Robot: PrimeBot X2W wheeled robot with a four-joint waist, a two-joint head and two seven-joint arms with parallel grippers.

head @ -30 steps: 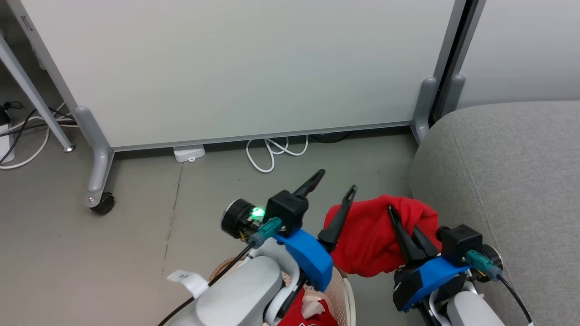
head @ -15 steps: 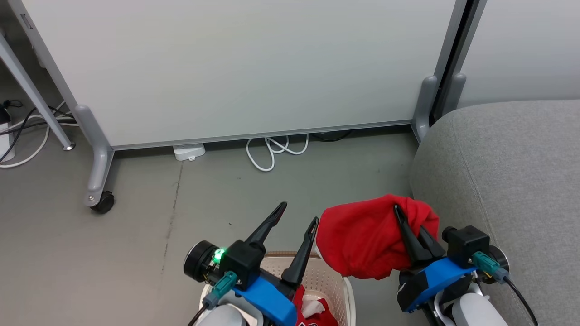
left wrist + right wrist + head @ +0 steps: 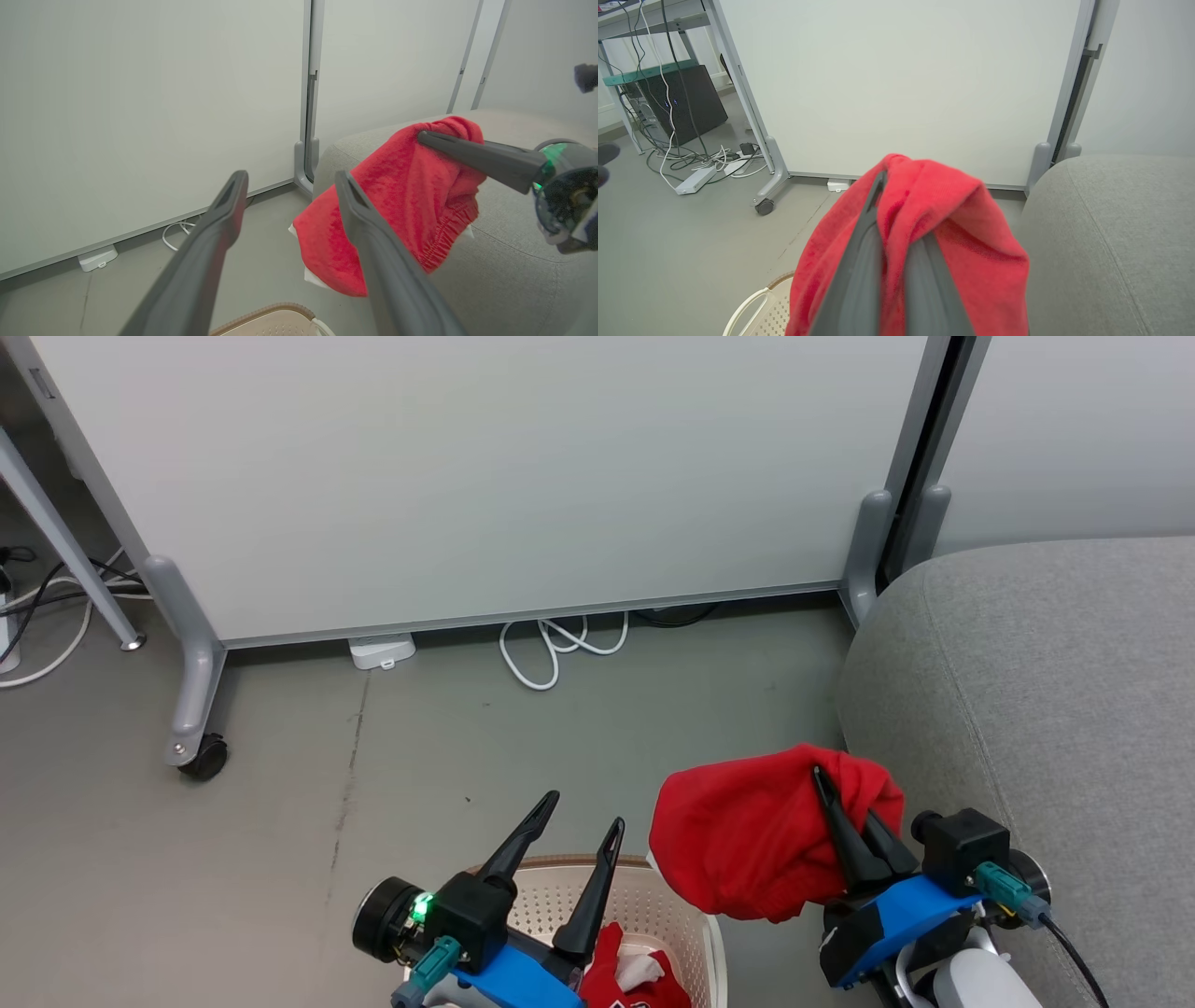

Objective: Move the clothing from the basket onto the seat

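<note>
Basket (image 3: 653,901): near centre, standing on the floor (image 3: 420,737), cut by the bottom edge of the head view. Contents: one crumpled red garment (image 3: 611,957) with white patches; lettering not legible.

Left tool (image 3: 584,808): over the basket's far rim, fingers spread wide, nothing between them, touching nothing.

Right tool (image 3: 840,793): fingers pressed together on a fold of the plain red garment (image 3: 738,840). The cloth drapes over the fingers and hangs to their left, clear of the floor, above the basket's right edge. An elastic hem shows in the left wrist view.

Seat (image 3: 1046,709): just right of the held garment; whether cloth and seat edge touch cannot be told.
</note>
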